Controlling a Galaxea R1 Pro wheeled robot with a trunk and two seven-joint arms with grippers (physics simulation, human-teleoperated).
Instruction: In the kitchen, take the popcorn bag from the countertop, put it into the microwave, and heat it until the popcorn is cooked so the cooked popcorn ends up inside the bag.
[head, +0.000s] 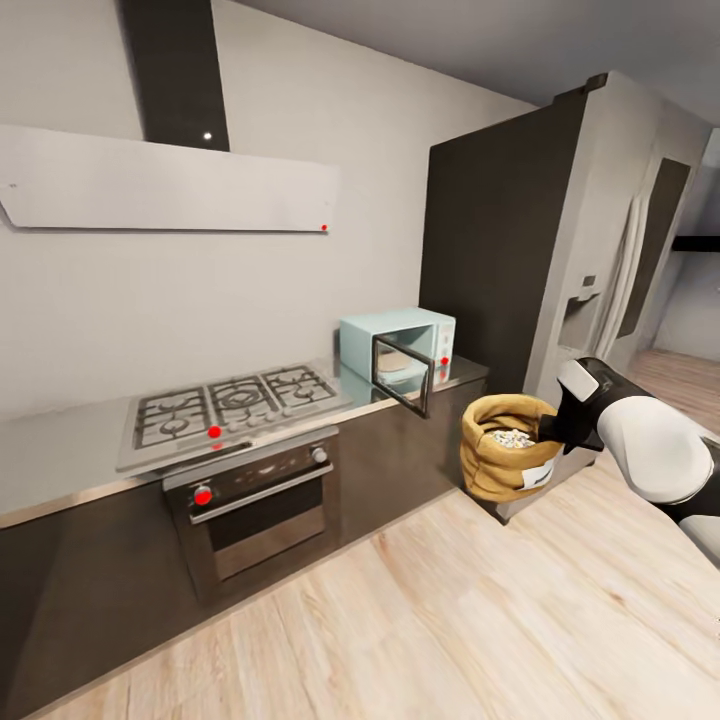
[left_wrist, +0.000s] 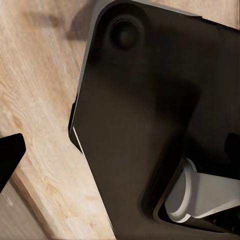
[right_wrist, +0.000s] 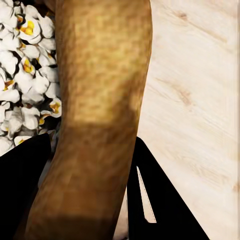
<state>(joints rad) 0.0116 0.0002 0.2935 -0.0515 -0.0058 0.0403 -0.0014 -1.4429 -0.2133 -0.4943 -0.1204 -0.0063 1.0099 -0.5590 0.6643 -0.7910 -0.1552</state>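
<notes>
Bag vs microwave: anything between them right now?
Head view: no object. The bag, held at its rim by the right gripper, hangs over the wood floor. Between it and the microwave is only the microwave's open door and the countertop edge.

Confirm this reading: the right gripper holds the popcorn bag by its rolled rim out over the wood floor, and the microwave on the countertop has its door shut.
One thing is off: the microwave door is not shut. The head view shows it swung open toward the room. The rest holds: the right gripper clamps the rolled rim of the popcorn bag over the wood floor, and the microwave stands on the countertop.
</notes>
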